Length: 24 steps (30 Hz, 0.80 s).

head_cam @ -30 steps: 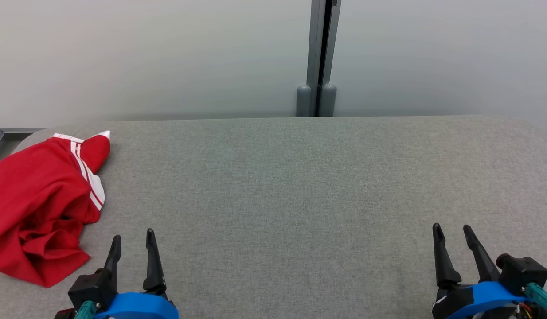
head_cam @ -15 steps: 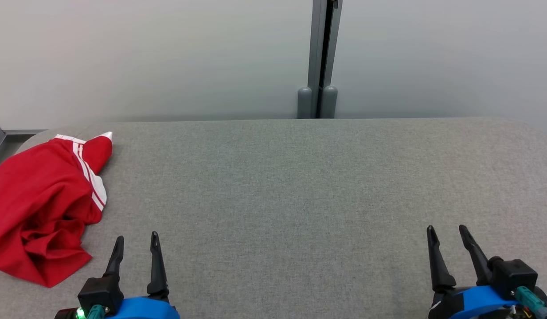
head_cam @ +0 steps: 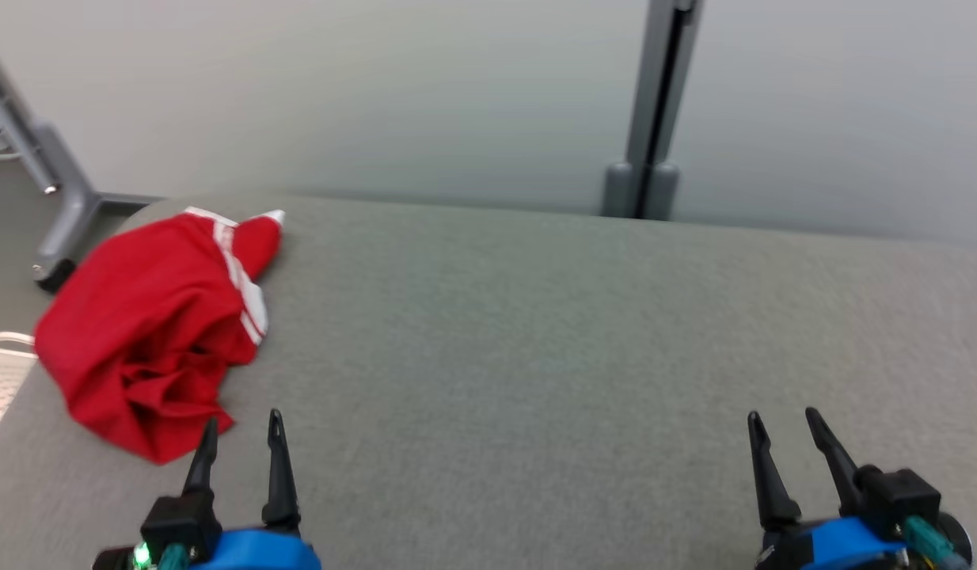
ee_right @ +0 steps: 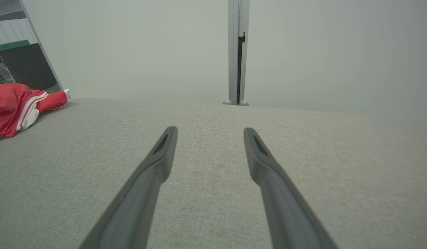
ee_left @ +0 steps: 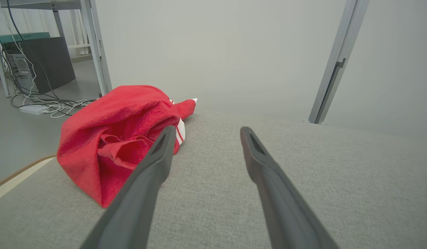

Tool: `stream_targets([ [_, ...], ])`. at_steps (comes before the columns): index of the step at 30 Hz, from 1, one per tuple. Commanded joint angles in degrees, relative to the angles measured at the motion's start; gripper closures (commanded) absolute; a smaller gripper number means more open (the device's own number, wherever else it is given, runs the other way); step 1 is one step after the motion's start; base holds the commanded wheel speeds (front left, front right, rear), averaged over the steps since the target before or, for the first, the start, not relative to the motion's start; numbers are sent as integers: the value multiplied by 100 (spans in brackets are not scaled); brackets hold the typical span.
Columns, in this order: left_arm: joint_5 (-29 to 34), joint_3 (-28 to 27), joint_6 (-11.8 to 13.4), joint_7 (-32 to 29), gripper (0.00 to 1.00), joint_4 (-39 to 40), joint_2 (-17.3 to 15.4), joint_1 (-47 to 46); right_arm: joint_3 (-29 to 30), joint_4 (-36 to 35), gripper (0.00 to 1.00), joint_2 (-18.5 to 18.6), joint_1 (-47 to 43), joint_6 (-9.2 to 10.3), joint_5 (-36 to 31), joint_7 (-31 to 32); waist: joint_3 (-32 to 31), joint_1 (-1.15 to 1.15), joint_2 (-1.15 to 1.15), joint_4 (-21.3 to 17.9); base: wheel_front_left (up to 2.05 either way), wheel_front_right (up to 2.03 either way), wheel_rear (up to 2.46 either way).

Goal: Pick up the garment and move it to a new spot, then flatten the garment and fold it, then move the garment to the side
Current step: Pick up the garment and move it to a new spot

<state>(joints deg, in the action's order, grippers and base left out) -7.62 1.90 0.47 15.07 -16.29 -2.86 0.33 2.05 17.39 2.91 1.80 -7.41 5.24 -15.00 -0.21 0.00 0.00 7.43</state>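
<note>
A crumpled red garment [head_cam: 152,324] with white stripes lies in a heap at the far left of the grey table [head_cam: 536,332]. In the left wrist view the garment [ee_left: 113,138] sits just left of and beyond the fingers. My left gripper [head_cam: 243,425] is open at the lower left, its tips close to the garment's near edge and not touching it. My right gripper [head_cam: 781,419] is open at the lower right, over bare table. The right wrist view has the garment [ee_right: 16,107] far off to the left. Nothing is between either pair of fingers.
A grey post [head_cam: 651,111] stands behind the table against the pale wall. A metal frame leg [head_cam: 57,198] and a white basket rim [head_cam: 1,356] lie off the table's left end. The left wrist view has cables and a dark box [ee_left: 40,65] on the floor.
The head camera has turned to the left, so the whole picture shifted right and tilted. Both grippers stay open at the bottom of the view; the garment lies as before.
</note>
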Motion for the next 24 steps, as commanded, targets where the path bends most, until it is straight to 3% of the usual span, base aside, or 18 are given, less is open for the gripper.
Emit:
stream_targets([
  [1, -11, -26, -1, 16, 0, 18, -5, -58, -48, 1, 0, 1, -42, -15, 42, -25, 117, 0, 0, 314, 0, 0, 0],
  [16, -87, -340, 40, 16, 0, 51, 3, 162, -668, 84, 0, 12, 96, -13, 247, -23, 167, 0, 0, 2180, 0, 0, 0],
  [24, -291, -677, 183, 16, 0, 273, 4, 386, -1182, 276, 0, 15, 408, -9, 268, -23, 331, 0, 0, 2355, 0, 0, 0],
])
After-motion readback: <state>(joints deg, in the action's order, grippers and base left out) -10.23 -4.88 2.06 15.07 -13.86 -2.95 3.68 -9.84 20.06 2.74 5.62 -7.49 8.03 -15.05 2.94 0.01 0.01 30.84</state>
